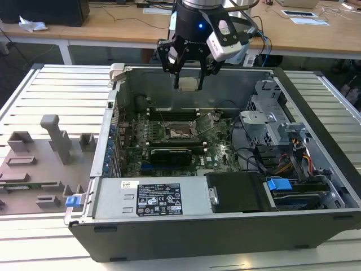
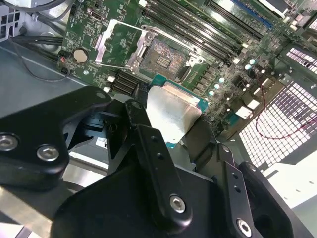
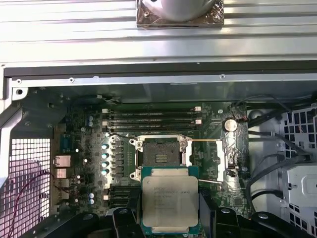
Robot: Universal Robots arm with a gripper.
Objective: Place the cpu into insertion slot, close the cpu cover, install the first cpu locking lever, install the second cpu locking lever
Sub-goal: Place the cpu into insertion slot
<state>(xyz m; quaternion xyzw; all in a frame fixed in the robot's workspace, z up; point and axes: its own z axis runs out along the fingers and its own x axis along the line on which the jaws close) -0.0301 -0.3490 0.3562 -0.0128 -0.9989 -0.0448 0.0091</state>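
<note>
My gripper (image 1: 188, 79) is clamped on the cpu (image 3: 170, 203), fingers pressing on two opposite edges; the pale metal top faces up and sits level in the first wrist view.

The cpu hangs in the air well above the slot (image 3: 159, 153) and off to one side of it, not yet over its dark centre; nothing of the chip touches the board. The slot lies bare, its grey rim clear all round. The cover (image 2: 99, 45) is swung open and rests just beside the slot, on the coin-battery side, so the way down looks free.

I judge the chip light, stiff and thin; it will not flex, but it offers little to hold. The metal top looks smooth and likely slippery, so the edges are the right place to take it, as I have it now. The green border round the top is narrow, and I would keep the fingers off its underside. I reckon the underside and the slot's contacts are the fragile parts; a tilted or skewed seating could do harm, so the chip wants to stay flat and square to the slot's rim.
</note>
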